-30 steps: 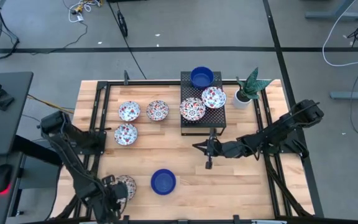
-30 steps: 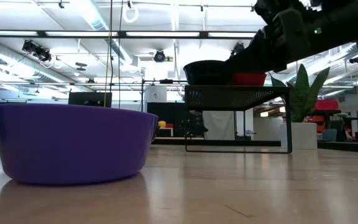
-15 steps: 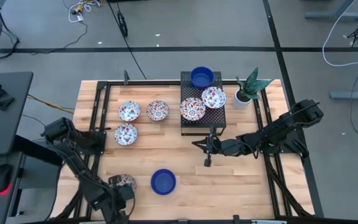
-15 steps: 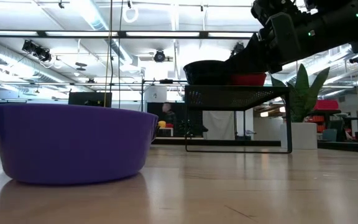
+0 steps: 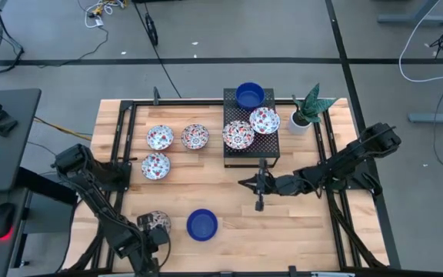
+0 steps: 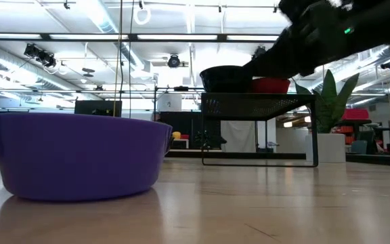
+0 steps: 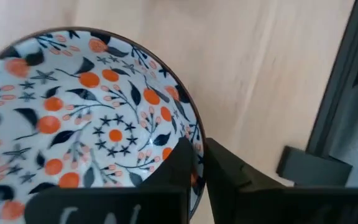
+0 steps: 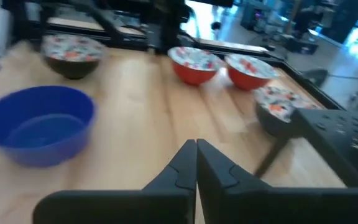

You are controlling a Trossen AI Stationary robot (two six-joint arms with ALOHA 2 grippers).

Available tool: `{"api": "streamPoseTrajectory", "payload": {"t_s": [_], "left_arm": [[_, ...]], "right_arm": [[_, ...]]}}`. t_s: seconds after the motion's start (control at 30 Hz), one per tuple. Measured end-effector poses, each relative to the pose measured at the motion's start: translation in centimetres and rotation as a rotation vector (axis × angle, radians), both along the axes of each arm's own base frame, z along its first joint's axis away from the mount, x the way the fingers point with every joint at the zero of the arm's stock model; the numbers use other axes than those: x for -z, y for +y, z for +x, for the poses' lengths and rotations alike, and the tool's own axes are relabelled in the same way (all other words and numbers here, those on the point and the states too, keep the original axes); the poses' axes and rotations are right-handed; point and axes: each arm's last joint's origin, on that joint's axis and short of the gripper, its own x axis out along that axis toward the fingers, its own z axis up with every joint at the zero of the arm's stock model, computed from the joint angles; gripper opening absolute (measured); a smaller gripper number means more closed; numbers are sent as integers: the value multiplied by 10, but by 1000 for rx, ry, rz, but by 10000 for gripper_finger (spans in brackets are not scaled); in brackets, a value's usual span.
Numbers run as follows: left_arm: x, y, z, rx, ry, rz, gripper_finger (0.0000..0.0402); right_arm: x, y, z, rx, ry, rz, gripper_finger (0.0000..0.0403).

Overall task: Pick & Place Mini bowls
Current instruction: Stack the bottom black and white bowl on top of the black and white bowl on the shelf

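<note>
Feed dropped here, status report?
Left gripper shut on floral bowl's rim, front-left. Right gripper shut, empty, mid-table. Blue bowl close beside.

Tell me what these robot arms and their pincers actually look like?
Both are dark, nearly black, jointed arms built of chunky segments. The left gripper and the right gripper each end in two flat, tapered black fingers. In the low view, small green lights glow on the right arm.
</note>
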Motion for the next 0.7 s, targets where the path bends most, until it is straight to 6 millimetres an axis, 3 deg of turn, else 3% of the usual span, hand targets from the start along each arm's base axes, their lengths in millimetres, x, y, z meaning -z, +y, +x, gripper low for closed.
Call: {"api": "streamPoseTrajectory", "payload": {"t_s": [0.1,0.4,0.7], "left_arm": [[-15,3,8,34,11,53,11],[-92,22,47,183,-48,177,9],[-150,64,87,387,-188,393,9]], "right_arm": [[-8,12,-10,-56,-5,-1,9],[-33,39,-45,-181,0,60,9],[-26,58,-64,-186,73,198,9]]}}
